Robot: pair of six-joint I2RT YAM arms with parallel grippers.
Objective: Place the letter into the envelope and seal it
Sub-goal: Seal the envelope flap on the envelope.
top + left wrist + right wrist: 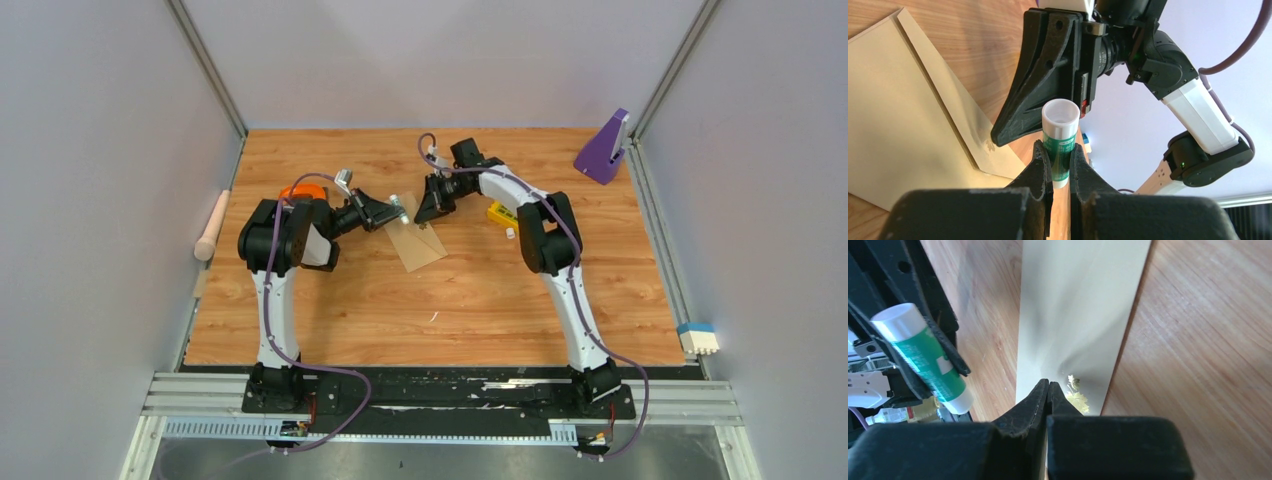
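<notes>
Envelope [1083, 315] touches closed right jaws' tips.

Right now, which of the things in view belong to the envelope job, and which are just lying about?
In use: envelope, touched on its flap by the closed right gripper; green glue stick held in the left gripper. The letter is not visible.
Lying about: purple stand, wooden roller, yellow item, orange object, blue-and-white block.
</notes>
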